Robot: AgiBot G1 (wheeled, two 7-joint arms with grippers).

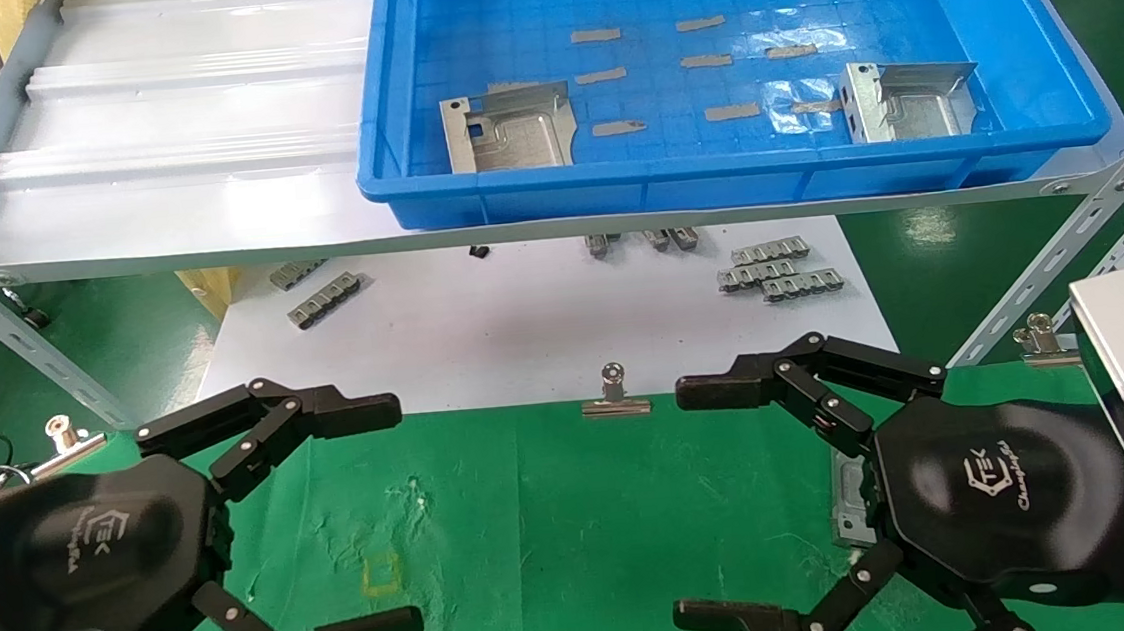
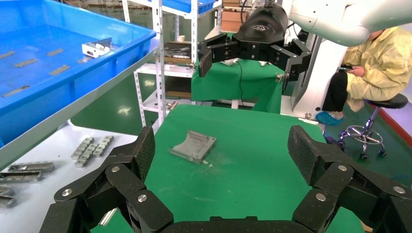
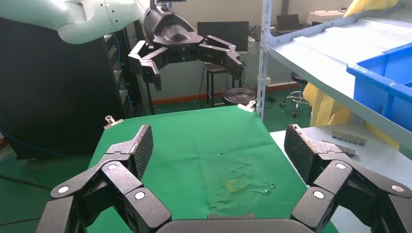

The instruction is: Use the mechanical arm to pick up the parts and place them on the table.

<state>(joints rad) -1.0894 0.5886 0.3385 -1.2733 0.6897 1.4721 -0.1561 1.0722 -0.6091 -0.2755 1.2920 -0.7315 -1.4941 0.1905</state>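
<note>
Two silver brackets lie in the blue tray (image 1: 742, 181): one at its left (image 1: 510, 131), one at its right (image 1: 909, 100). A third bracket (image 1: 849, 498) lies on the green cloth table (image 1: 538, 518), partly hidden under my right gripper; the left wrist view shows it whole (image 2: 193, 146). My left gripper (image 1: 392, 517) hovers open and empty over the cloth's left side. My right gripper (image 1: 692, 506) hovers open and empty over the right side. Both show open in their own wrist views, the left (image 2: 223, 155) and the right (image 3: 218, 155).
The tray sits on a pale grey shelf (image 1: 177, 135) above a white sheet (image 1: 523, 329) with grey ridged strips (image 1: 779, 268). A binder clip (image 1: 615, 397) holds the cloth's far edge. A yellow square outline (image 1: 382, 573) marks the cloth.
</note>
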